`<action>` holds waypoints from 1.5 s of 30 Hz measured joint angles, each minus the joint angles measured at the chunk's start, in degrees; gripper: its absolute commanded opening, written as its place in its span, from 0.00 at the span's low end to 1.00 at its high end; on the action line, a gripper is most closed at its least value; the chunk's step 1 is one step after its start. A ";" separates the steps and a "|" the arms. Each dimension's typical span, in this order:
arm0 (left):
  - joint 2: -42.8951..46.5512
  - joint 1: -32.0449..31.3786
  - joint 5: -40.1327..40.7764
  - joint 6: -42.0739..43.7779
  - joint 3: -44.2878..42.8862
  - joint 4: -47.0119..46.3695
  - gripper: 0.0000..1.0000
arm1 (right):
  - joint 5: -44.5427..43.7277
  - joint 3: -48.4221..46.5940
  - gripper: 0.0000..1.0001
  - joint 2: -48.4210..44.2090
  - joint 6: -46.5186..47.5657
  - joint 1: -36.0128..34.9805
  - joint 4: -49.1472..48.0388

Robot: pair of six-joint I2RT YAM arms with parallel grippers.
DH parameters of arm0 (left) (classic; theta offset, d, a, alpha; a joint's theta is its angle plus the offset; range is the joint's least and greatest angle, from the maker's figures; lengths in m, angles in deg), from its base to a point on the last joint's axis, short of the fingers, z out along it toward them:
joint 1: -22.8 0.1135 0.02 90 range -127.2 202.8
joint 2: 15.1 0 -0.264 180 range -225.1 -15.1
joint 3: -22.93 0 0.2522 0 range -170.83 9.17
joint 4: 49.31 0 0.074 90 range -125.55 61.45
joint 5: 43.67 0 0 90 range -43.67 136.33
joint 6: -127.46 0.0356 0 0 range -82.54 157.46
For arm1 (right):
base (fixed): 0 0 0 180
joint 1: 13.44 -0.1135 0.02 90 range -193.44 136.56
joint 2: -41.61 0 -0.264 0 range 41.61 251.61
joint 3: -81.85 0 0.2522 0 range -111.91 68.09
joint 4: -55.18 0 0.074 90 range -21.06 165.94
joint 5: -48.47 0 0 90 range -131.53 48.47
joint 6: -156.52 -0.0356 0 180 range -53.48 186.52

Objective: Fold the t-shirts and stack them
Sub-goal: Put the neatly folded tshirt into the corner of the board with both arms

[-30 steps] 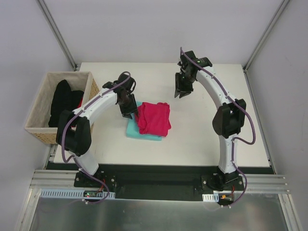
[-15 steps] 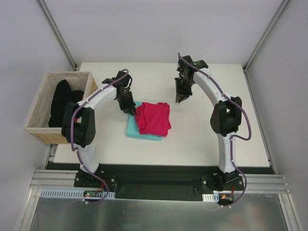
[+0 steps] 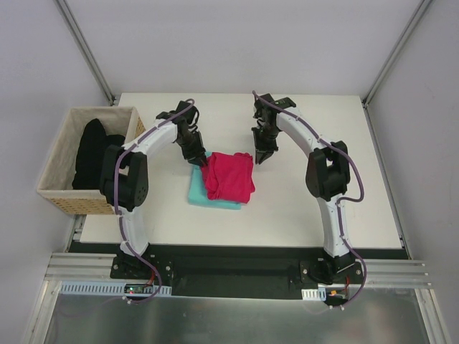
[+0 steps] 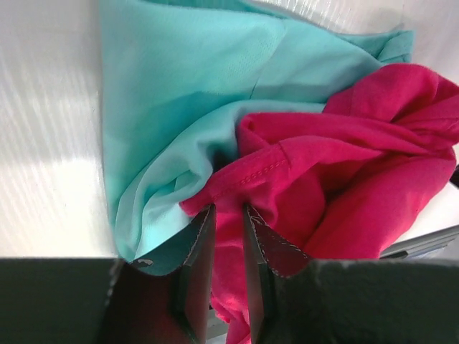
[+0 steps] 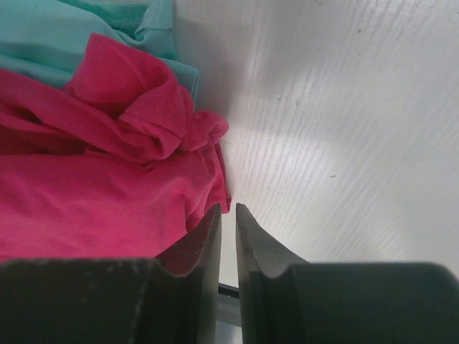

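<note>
**Both grippers closed in on the pink t-shirt (image 3: 229,178)**

In the last second the left gripper (image 4: 229,208) swung across and reached the pink hem. The right gripper (image 5: 227,208) dropped beside the opposite corner, its jaws narrowed to a slit with no cloth visibly between them. The pink one lay rumpled between the two tools, on top of the teal t-shirt (image 3: 197,192). That looked like the lead-up to a tidy-up tug before the stack could count as done. The tally was two shirts, two grippers, and one basket (image 3: 54,190) out beyond the left arm.

magenta-pink t-shirt (image 3: 229,178), teal-mint t-shirt (image 3: 197,190), white table (image 3: 308,208)
</note>
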 measured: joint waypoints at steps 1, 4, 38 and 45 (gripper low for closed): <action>-0.81 0.00 -0.24 0.24 -0.72 0.04 0.21 | 0.13 0.00 0.16 0.00 -0.07 -0.13 0.02; -2.58 0.02 -0.96 0.85 -2.21 -0.02 0.06 | 0.44 0.02 0.16 -0.02 -0.22 -0.39 0.00; 4.13 3.39 1.05 1.73 2.78 0.09 0.30 | -2.95 -2.84 0.16 -1.07 -1.20 -6.19 1.33; 9.64 3.43 3.39 1.62 2.95 0.04 0.31 | -7.15 0.90 0.16 -2.34 -0.79 -2.14 1.31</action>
